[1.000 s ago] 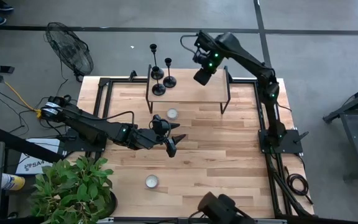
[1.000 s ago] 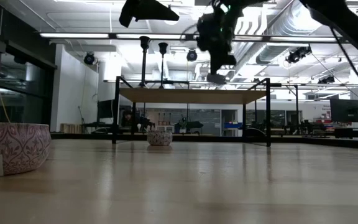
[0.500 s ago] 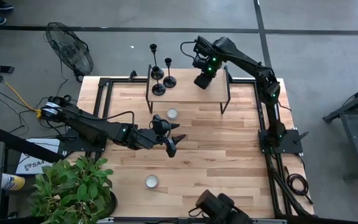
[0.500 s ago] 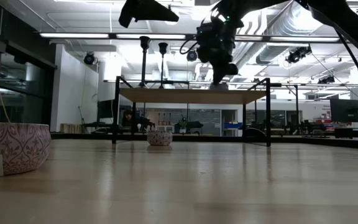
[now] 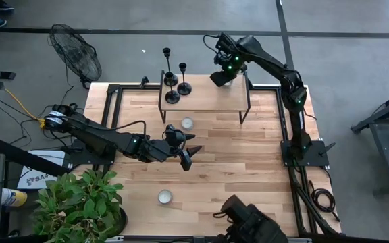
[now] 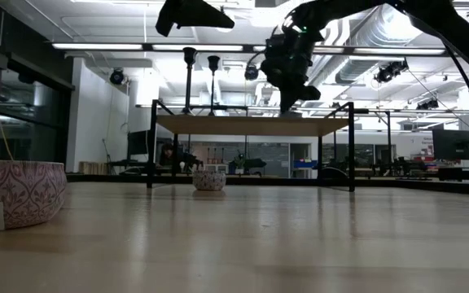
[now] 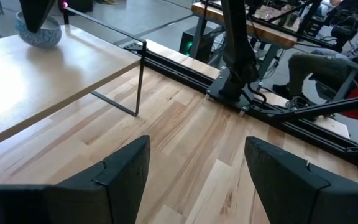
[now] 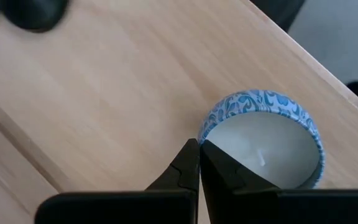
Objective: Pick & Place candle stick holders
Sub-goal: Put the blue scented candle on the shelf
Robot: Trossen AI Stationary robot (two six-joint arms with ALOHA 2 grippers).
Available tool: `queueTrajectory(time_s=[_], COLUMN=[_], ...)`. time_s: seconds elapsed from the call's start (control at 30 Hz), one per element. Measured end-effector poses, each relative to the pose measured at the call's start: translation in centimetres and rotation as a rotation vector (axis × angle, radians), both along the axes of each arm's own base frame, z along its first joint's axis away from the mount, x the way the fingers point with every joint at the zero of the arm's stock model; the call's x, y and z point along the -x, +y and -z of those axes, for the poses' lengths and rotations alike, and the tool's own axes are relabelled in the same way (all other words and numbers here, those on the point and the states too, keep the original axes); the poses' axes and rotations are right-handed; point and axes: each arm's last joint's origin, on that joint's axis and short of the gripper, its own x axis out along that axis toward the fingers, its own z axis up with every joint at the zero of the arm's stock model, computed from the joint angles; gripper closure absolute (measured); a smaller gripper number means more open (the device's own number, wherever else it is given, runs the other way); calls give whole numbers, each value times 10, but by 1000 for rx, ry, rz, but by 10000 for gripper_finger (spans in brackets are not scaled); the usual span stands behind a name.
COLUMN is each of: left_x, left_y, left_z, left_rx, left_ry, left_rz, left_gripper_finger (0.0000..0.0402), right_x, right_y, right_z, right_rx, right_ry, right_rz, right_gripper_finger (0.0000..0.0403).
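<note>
Three black candlesticks (image 5: 173, 81) stand on their round bases at the left end of a raised wooden shelf (image 5: 204, 101). Two of them show in the low view (image 6: 190, 81). A dark round base shows in the right wrist view (image 8: 27, 15). My right gripper (image 8: 199, 148) is over the shelf's right part (image 5: 222, 78), shut on a blue patterned candle tin (image 8: 263, 146). My left gripper (image 5: 187, 152) hangs open and empty above the middle of the table (image 7: 191, 180). My right gripper pinches the tin's rim (image 8: 202, 134) on the side nearest it, one finger inside over the wax and one outside. The fingers come from above, slanting down. The tin sits upright, and its bottom looks set on the shelf top.
Two more candle tins rest on the table, one near the shelf (image 5: 187, 123) and one near the front edge (image 5: 165, 197). A potted plant (image 5: 80, 202) stands at the near left corner and a fan (image 5: 76, 54) beyond the far left corner.
My right gripper has come down with the candle tin to the shelf top and shifted a little toward the table's far right, still shut on the tin.
</note>
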Motion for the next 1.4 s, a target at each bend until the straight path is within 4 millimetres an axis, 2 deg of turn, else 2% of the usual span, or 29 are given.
queueTrajectory(time_s=[0.23,0.43,1.4], left_x=[0,0,0], left_y=[0,0,0], left_z=[0,0,0], left_rx=[9,10,11], left_ry=[-4,-4,-4], left_rz=[-2,-1,0], left_gripper_finger=[144,144,144], right_x=[18,23,26], right_y=[-9,-10,-10], right_z=[2,2,2], right_rx=[-47,-69,-78], right_ry=[59,75,78], right_rz=[62,70,50], right_gripper_finger=[403,403,402])
